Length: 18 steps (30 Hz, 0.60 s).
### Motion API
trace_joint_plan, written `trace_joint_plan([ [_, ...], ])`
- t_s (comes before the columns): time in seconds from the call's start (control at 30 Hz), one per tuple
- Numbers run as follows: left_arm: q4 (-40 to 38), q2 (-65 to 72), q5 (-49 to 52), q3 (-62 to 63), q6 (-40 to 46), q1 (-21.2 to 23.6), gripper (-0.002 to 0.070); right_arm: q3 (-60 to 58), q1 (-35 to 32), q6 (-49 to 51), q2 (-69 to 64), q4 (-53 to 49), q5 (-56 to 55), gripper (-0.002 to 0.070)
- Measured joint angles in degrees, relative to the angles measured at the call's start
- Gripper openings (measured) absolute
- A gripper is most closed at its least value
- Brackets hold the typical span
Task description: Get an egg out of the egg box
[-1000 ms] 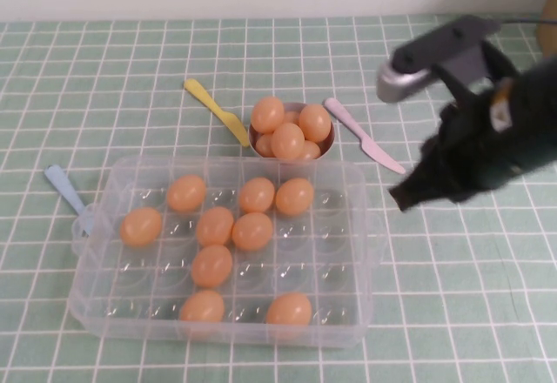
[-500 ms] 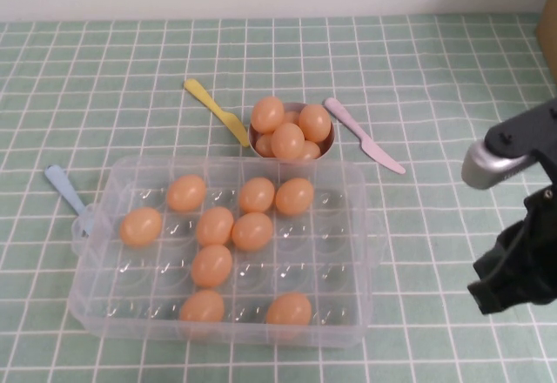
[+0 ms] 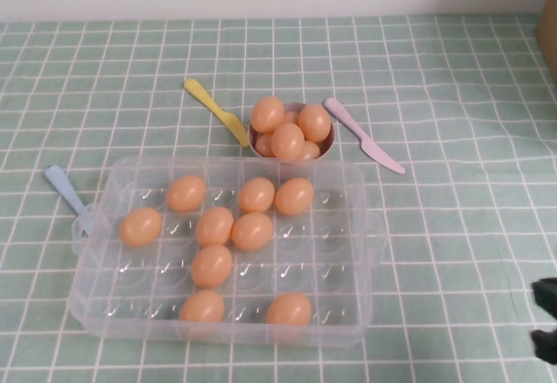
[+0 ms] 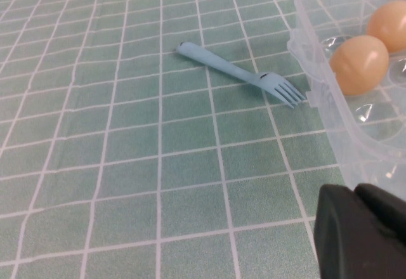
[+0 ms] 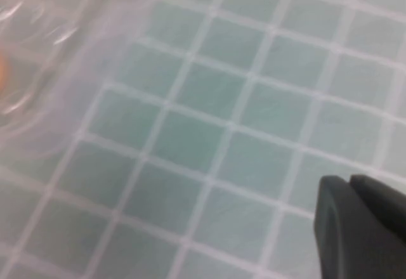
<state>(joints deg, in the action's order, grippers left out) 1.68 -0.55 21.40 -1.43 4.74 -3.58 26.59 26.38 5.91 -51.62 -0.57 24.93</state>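
Eggs (image 3: 252,231) seated in the dimples of egg box (image 3: 348,252): smooth, glossy, probably light and slippery; best pinched gently across the middle.
Right gripper (image 3: 545,320), shut and empty, sits at the table's near right edge, well apart from the box; left gripper (image 4: 361,231), empty, fingers indeterminate, hangs just beside the box's left wall.

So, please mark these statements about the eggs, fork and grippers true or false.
1. Nine eggs lie in the egg box. True.
2. The blue fork lies inside the box. False: it lies on the cloth beside the box.
3. The right gripper holds an egg. False: it is shut and empty, over the cloth right of the box.
4. The left gripper hovers over the cloth near the fork. True.
5. The bowl is empty. False: it holds eggs.
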Motion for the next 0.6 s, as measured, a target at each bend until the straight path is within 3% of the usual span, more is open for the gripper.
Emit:
trace_joint_plan([
  [0.17, 0.0, 0.0, 0.0, 0.0, 0.0, 0.0, -0.0004, -14.9, -10.2, 0.0, 12.5, -1.0, -16.7, -0.0017],
  [0.33, 0.0, 0.0, 0.0, 0.0, 0.0, 0.0, -0.0004, -25.3, -16.9, 0.0, 25.7, -1.0, -24.5, -0.0017],
  [0.6, 0.0, 0.0, 0.0, 0.0, 0.0, 0.0, -0.0004, -28.1, -20.7, 0.0, 44.9, -1.0, -19.8, -0.0017],
])
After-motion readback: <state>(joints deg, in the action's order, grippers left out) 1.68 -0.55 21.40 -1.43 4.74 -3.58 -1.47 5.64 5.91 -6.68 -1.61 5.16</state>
